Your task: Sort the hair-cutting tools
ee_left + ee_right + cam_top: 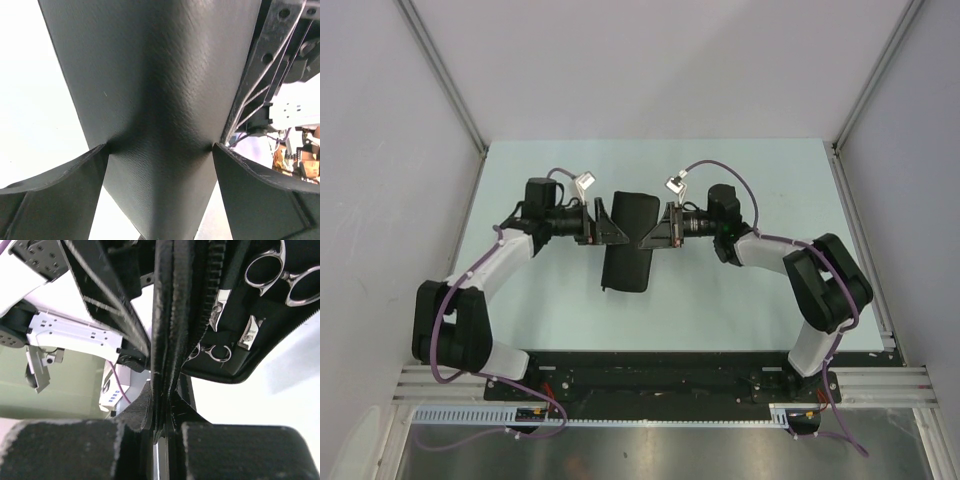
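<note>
The flat black fabric case (pixel 628 268) hangs between both grippers above the middle of the table. My left gripper (pixel 607 228) is open around its left side; in the left wrist view the case (pixel 160 75) fills the frame, bowed between both fingers (pixel 60 190). My right gripper (pixel 655 232) is shut on the case's zipped edge (pixel 170 315). Inside the open flap, silver scissors with ring handles (pixel 283 274) sit in the upper right. A second, smaller pair (pixel 216 354) sits lower. The combs are not in view.
The pale green table (pixel 740 180) lies under the case. White walls and metal frame rails (pixel 440 70) close it in on three sides. The arm bases stand on the black rail (pixel 650 380) at the near edge.
</note>
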You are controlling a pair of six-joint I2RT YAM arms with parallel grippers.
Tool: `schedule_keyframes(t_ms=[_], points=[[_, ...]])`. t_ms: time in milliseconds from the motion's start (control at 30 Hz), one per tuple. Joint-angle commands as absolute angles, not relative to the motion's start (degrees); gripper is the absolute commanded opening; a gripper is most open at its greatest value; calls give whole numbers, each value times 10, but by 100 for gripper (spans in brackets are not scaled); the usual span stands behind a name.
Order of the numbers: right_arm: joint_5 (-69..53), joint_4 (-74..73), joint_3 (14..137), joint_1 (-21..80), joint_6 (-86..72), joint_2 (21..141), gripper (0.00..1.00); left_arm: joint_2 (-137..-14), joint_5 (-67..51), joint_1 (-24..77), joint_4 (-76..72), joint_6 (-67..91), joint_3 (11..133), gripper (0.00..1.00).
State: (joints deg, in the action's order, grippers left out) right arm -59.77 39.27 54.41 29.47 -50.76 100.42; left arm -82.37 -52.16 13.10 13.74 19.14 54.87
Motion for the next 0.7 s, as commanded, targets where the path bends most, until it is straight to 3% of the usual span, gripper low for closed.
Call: schedule_keyframes(t_ms=[0,200,467,667], points=[[-658,502,555,318,-541,974,0,-795,-586,109,47,228,541,91],[-663,505,555,330,-539,980,0,-793,-615,107,12,264,534,78],[-653,523,562,344,-550,1000,0,-782,-639,120,-63,315,483,72],[-650,480,571,348,-525,1002,0,-791,-613,138,-63,320,494,58]])
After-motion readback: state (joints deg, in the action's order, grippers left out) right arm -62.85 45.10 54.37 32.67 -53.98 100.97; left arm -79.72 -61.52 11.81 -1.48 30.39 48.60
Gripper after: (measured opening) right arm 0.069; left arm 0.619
